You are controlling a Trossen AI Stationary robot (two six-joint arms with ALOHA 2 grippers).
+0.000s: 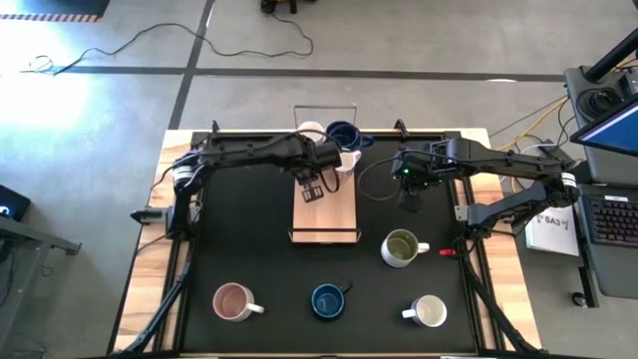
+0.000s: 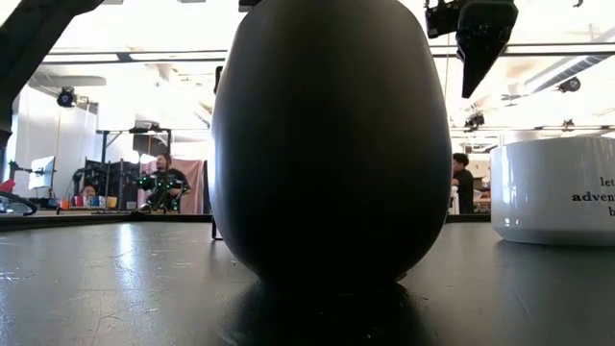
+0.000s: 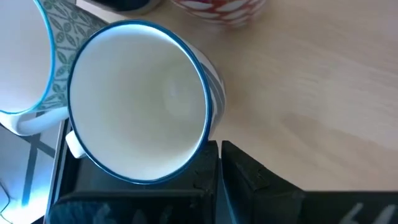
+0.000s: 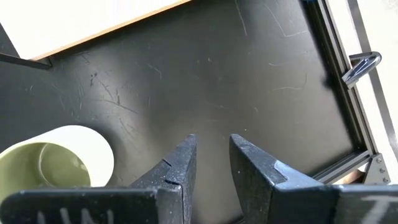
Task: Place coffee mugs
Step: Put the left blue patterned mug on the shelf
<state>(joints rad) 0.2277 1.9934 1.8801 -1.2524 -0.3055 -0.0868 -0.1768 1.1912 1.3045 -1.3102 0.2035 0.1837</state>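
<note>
**Left fingers closed beside a mug on the wooden rack, four mugs waiting on the desk**

The left gripper (image 1: 321, 178) is reaching over the wooden rack (image 1: 323, 214) at the far middle of the desk (image 1: 259, 259), and its fingers are closed beside a white mug with a blue rim (image 3: 140, 109), which is standing upright on the rack's wood. Three more mugs are standing at the rack's far end: a white mug (image 1: 311, 132), a dark blue mug (image 1: 344, 135) and a red and white mug.

The right gripper (image 1: 411, 195) is hovering just to the right of the rack, fingers narrowly parted and holding nothing, with the olive green mug (image 1: 401, 247) close by on the desk.

Nearer than the rack, a pink-lined mug (image 1: 233, 301), a second dark blue mug (image 1: 328, 301) and a cream mug (image 1: 429, 311) are sitting in a row. By this reckoning, roughly four mugs are at the rack and four are not yet placed.
</note>
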